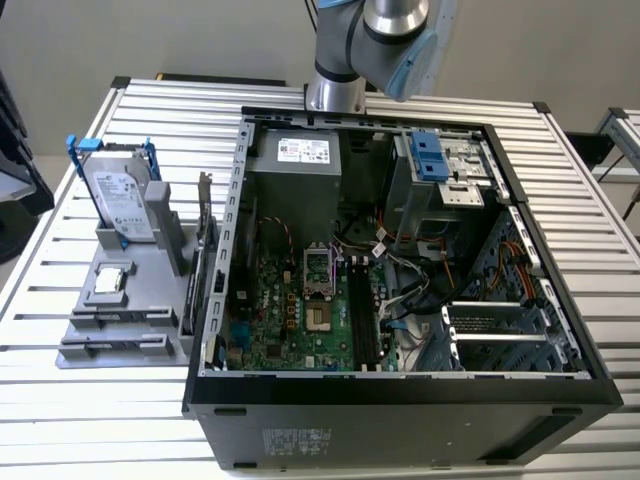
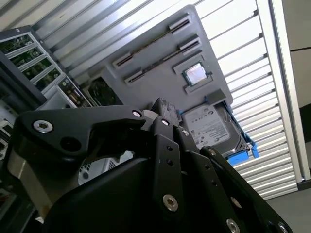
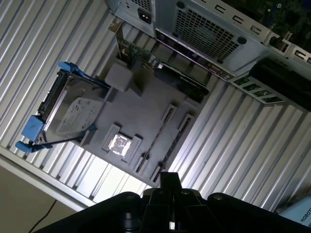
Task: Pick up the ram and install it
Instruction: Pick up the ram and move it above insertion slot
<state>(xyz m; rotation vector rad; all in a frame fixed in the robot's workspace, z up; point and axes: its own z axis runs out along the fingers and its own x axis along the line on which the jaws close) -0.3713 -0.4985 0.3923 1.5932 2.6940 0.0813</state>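
The ram looks like a thin dark stick standing on edge between the slotted holders of the grey fixture plate. In the second wrist view it is a thin line across that plate. My gripper hangs high above the plate's near edge, well apart from the stick. Its black fingers meet at the tips with nothing between them. In the exterior view the arm stands behind the open computer case, whose long black memory slots lie on the motherboard.
On the plate also sit a silver hard drive in a blue-handled bracket, a small square processor chip and an upright expansion card. The case stands at the exterior view's right of the plate, on a ribbed metal table.
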